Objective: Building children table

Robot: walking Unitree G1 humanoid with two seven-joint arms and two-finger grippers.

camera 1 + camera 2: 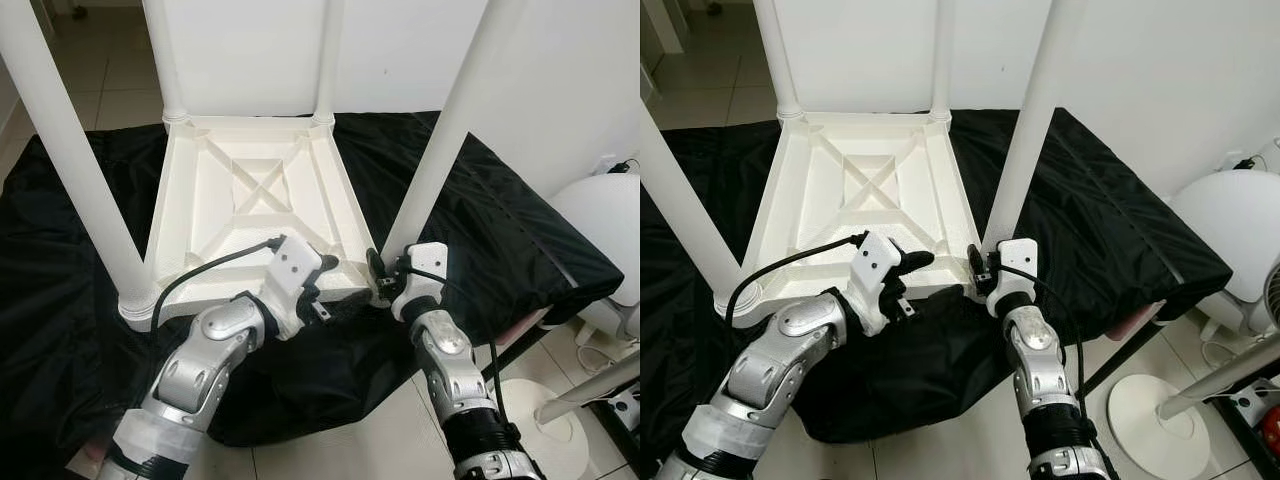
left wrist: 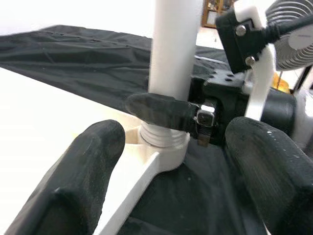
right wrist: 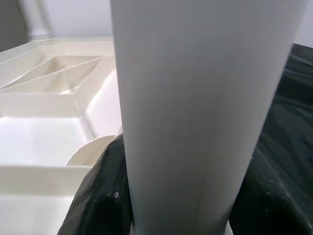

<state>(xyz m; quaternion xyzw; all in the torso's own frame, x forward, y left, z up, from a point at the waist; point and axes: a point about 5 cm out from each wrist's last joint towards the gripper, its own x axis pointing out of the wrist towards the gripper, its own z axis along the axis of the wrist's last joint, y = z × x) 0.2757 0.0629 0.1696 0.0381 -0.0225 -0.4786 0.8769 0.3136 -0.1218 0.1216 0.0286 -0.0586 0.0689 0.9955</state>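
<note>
The white plastic children's table (image 1: 250, 190) lies upside down on a black cloth, its ribbed underside facing up. Four white legs stand up from its corners. My right gripper (image 1: 381, 278) is shut on the near-right leg (image 1: 450, 120) just above its socket. The right wrist view has that leg (image 3: 195, 112) between black fingers (image 3: 105, 196). My left gripper (image 1: 330, 288) is open at the table's near rim, a little left of that corner. Its fingers (image 2: 73, 186) stand wide apart, facing the leg (image 2: 173, 49) without touching it.
The black cloth (image 1: 520, 230) covers a low platform above the tiled floor (image 1: 340, 450). A white fan (image 1: 610, 230) and its round base (image 1: 540, 430) stand at the right. The near-left leg (image 1: 70, 150) rises beside my left arm. A white wall is behind.
</note>
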